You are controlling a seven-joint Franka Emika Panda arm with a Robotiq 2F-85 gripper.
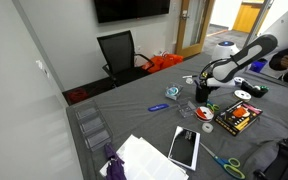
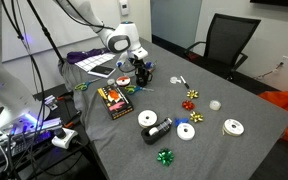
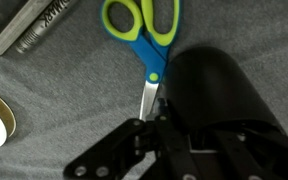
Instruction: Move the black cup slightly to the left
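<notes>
Gripper [image 2: 139,72] is low over the table [image 2: 244,150], right at the cup [image 3: 209,92]. In the wrist view the cup fills the space in front of the gripper, and one dark finger [image 3: 156,112] lies against its left wall. The other finger is hidden behind the cup, so I cannot tell if the gripper is clenched on it or only placed around it.

The cup is black and stands upright on the grey cloth [image 3: 74,90]. In both exterior views most of it shows below the gripper, as a dark shape under the wrist.

Scissors [image 3: 144,28] with green and blue handles lie just beside the cup in the wrist view. Their blade points toward the gripper and ends near the cup's wall. I cannot tell if blade and cup touch.

In an exterior view the black-and-orange box [image 2: 114,100] lies flat near the cup, on the side toward the table edge. White discs [image 2: 186,131] and small ribbon bows [image 2: 165,156] are spread further along the table, well apart from the cup. In an exterior view the tablet [image 1: 184,147] lies flat beside white papers [image 1: 144,158], and a second pair of scissors [image 1: 224,161] with green handles is near the table edge. A black chair [image 1: 119,52] stands behind the table.
</notes>
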